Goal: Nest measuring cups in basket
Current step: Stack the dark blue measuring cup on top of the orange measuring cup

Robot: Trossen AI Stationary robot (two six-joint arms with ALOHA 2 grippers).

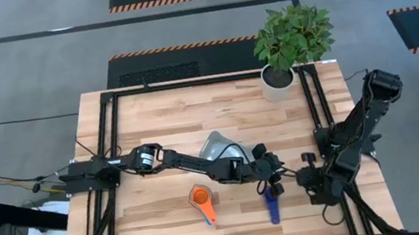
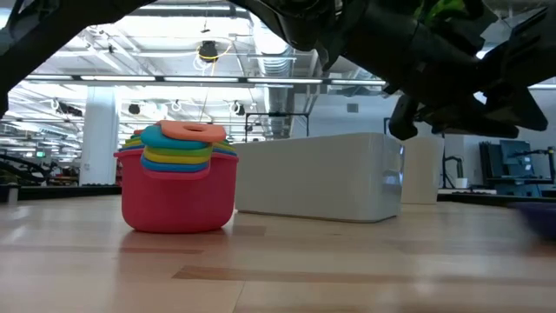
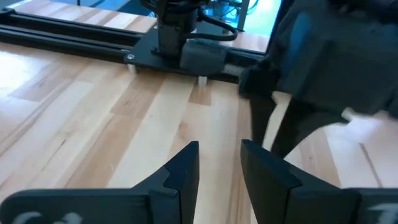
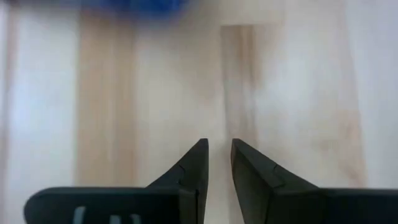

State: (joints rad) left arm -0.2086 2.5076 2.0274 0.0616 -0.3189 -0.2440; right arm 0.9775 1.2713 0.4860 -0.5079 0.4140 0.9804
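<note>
Left gripper (image 1: 270, 176): reached across mid-table, above the dark blue cup (image 1: 272, 205); fingers (image 3: 180, 171) a narrow gap apart, nothing between them.
Right gripper (image 1: 307, 168): low at the table's right side, just beside the left one; fingers (image 4: 196, 165) nearly closed, empty, bare wood beneath.
Cup stack (image 2: 178, 187): red cup outermost, orange on top, other colours nested between; stands on the table, front of centre.
Basket (image 1: 219, 149): silvery, behind the stack, partly under the left arm.
Dark blue cup: alone on the table, probably lying flat; blurred.
Plant pot (image 1: 277, 80): back right.
</note>
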